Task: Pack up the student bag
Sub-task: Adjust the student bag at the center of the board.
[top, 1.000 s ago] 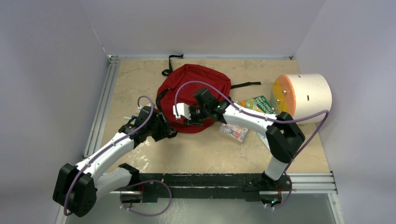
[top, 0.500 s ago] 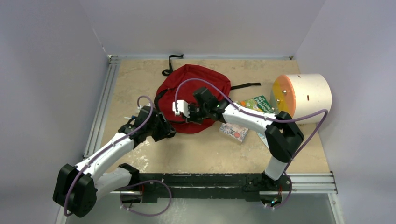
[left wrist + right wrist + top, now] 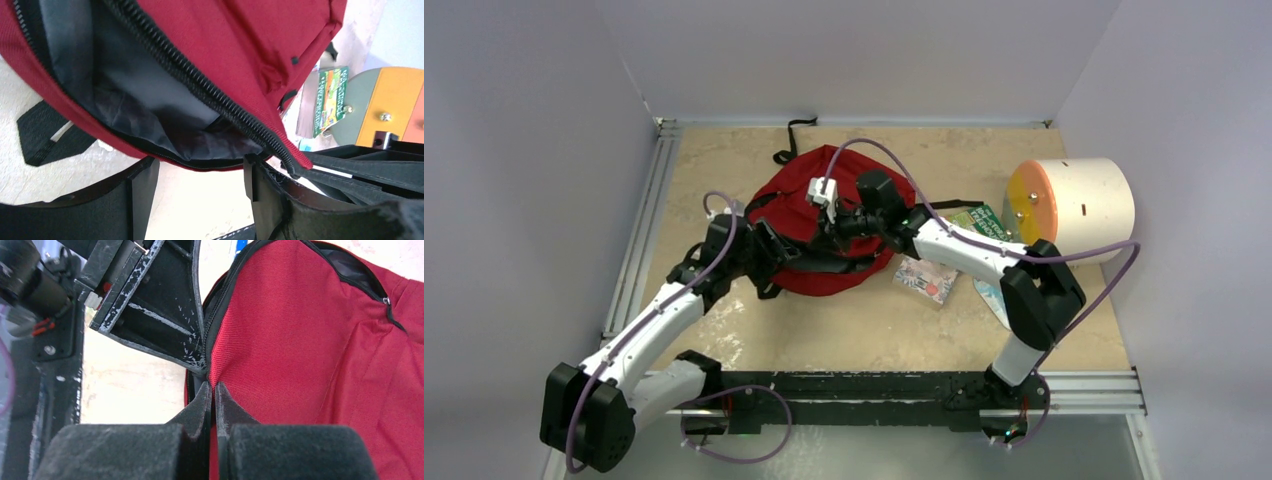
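Red student bag [image 3: 832, 276], rim seemingly pinched by right tool [image 3: 212, 386], lies just beyond spread left tool [image 3: 200, 167].

The student bag [image 3: 240, 45] runs off the left wrist view's top edge; print on the green booklet [image 3: 974, 222] is unreadable.

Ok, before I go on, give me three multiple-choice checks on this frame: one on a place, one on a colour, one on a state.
1. Seen from above, the cream cylinder lies where from the student bag?
A) to its left
B) to its right
C) on top of it

2. The lining inside the bag's open zipper is:
A) grey
B) yellow
C) white

3. The right gripper is:
A) wide open above the table
B) shut on the bag's edge
C) holding a booklet

Answers:
1 B, the top view shows it right of the bag, apart.
2 A, the left wrist view shows grey fabric.
3 B, its wrist view shows the jaws pinched together on red fabric beside the zipper.
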Tool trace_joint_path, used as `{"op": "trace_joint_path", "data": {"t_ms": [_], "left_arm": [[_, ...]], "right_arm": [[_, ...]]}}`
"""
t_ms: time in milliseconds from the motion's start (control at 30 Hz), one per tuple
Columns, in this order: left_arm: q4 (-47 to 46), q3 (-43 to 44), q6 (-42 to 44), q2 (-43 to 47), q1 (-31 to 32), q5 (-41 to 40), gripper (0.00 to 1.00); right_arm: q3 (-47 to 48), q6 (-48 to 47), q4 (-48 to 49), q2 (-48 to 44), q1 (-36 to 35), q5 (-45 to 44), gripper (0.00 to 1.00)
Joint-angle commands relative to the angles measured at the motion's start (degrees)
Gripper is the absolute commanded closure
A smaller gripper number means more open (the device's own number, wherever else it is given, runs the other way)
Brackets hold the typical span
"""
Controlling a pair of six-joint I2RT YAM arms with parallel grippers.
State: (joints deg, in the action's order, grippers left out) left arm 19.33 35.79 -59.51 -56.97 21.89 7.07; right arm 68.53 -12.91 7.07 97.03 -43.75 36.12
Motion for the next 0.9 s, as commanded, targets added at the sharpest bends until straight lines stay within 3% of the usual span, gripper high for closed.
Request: {"op": "trace_joint_path", "data": {"t_ms": [0,200,600,733,867], "left_arm": [[-4.6,3.4,0.3,-2.5,-1.5,0.7,0.37],[-4.2,2.2,1.4,-6.0,-1.8,0.7,0.37],[-4.1,-2.4,2.4,-5.5,-1.8,-0.7,0.38],[-4.9,-4.0,3.0,-5.6,-1.8,-0.3,0.51],[-6.1,-4.3,3.9,-7.1,-1.8,0.2,0.71]], "right_arm": [[-0.4,12.1,9.3,-0.3,2.6,5.4,1.0],[-0.1,18.7,12.0,0.7,5.6,1.1,1.0],[-2.4,28.2,15.3,0.2,9.4,-18.1,1.0],[-1.1,30.4,14.0,1.2,11.1,-24.4,1.0],[0.9,32.1,12.1,2.9,13.1,-30.2,1.0]]}}
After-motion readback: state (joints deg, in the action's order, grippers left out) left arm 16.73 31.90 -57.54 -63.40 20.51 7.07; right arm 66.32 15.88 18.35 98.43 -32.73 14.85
